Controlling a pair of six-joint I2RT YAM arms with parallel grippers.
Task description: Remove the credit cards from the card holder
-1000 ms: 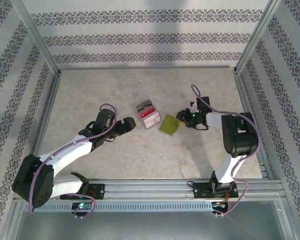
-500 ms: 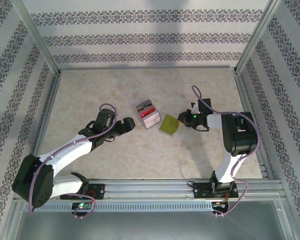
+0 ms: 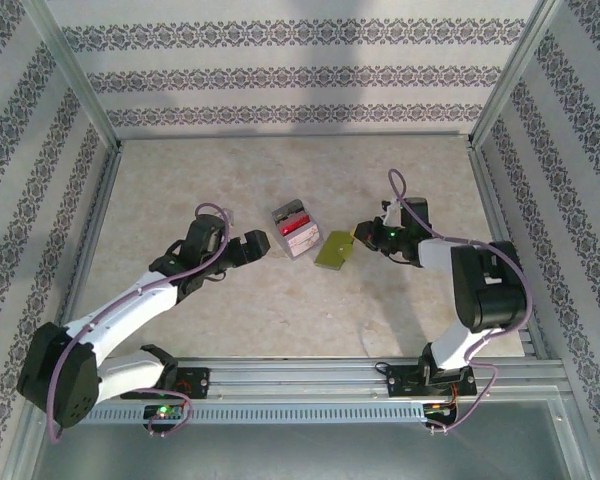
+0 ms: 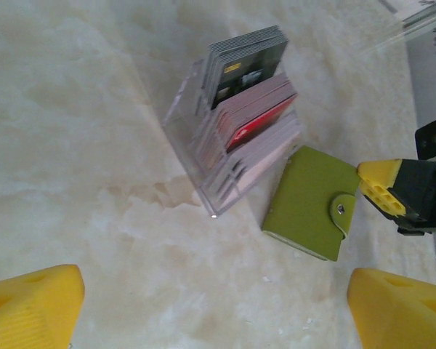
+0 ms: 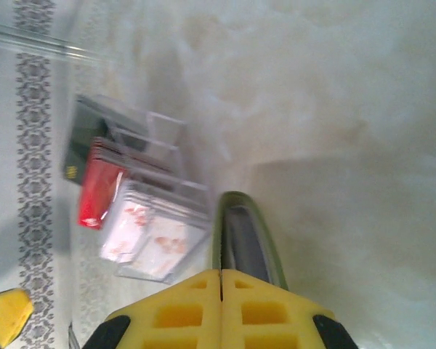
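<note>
The olive-green card holder [image 3: 333,250] lies folded at mid-table with its snap tab fastened, its right edge a little raised. My right gripper [image 3: 358,236] is shut on that tab edge. In the right wrist view the holder [image 5: 248,231] runs edge-on out from the closed jaws [image 5: 220,280], a dark sleeve showing between its covers. The credit cards inside it are hidden. My left gripper [image 3: 263,246] hangs open to the left, nothing between its fingers. From the left wrist, the holder [image 4: 309,203] lies beyond and right of the wide-open gripper [image 4: 214,320].
A clear plastic stand [image 3: 296,230] packed with grey, red and white cards sits just left of the holder, touching or nearly touching it. The same stand [image 4: 236,138] shows from the left wrist. Metal frame rails and patterned walls bound the beige table [image 3: 230,320].
My right gripper has closed onto the holder's tab edge, and the holder has tilted and shifted slightly left. The left gripper has opened a little wider and edged forward.
</note>
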